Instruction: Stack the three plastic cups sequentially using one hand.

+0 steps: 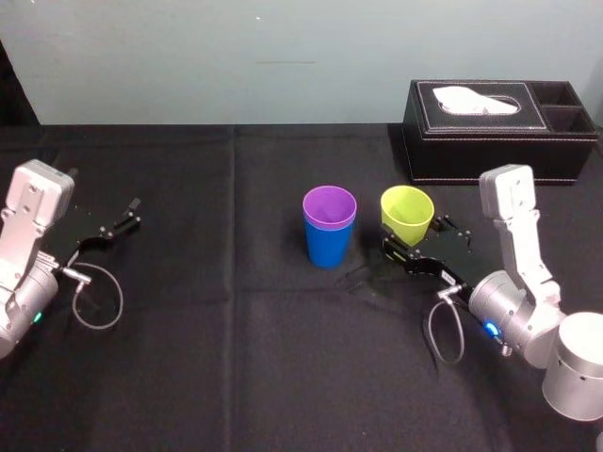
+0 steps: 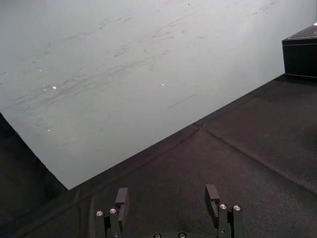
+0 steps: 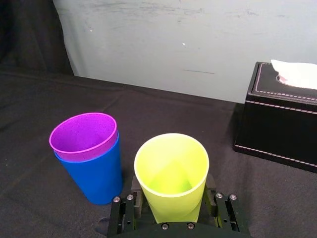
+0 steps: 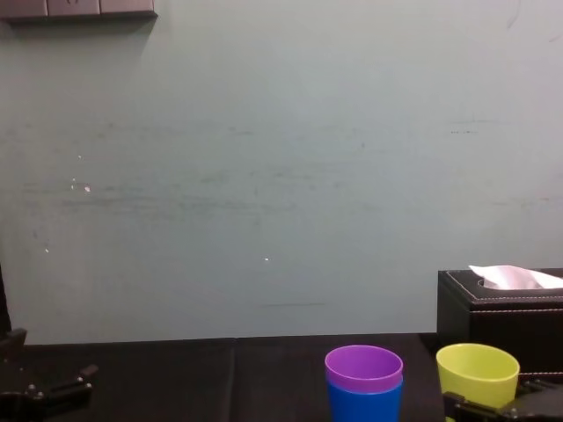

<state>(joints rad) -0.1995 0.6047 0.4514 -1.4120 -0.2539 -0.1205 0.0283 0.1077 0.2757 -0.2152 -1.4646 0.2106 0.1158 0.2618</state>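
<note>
A black cloth-covered table (image 1: 236, 377) spreads across the scene. The black leather tissue box (image 1: 499, 132) stands at its far right by the wall, with white tissue showing on top. Near the middle, the blue cup (image 1: 329, 243) stands upright with the purple cup (image 1: 330, 205) nested inside it, rim showing above. Just to the right, apart from that pair, the yellow-green cup (image 1: 407, 213) is upright, its lower body pinched between the fingers of the right gripper (image 1: 419, 243). The left gripper (image 1: 118, 226) hangs low over the table's left side, well apart from the cups, fingers spread and holding nothing.
</note>
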